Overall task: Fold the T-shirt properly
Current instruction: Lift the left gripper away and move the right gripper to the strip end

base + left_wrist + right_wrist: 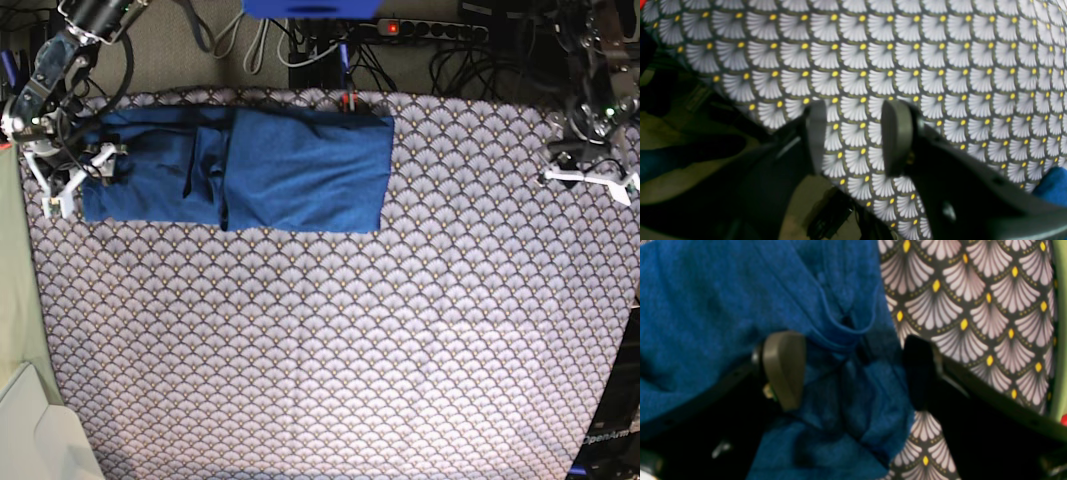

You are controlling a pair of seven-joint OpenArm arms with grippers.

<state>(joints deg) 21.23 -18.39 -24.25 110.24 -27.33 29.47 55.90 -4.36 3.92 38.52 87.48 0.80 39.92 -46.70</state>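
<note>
Plain blue soft-knit T-shirt (pixel 250 170) lay partly folded at worktop's (pixel 330 340) far edge. Right hand (pixel 850 370) open, straddling bunched sleeve end. Left hand (pixel 853 136) open, empty. Fabric judged limp, light; best gripped at hems.

Looks like a lab or robotics test room: the surface (pixel 330 350) wears a scallop-patterned tablecloth (pixel 400 300), a power strip (pixel 430 30) with a glowing red switch lies beyond its far edge, tangled cables (pixel 330 45) trail across grey carpet there, and equipment crowds the far right corner.
</note>
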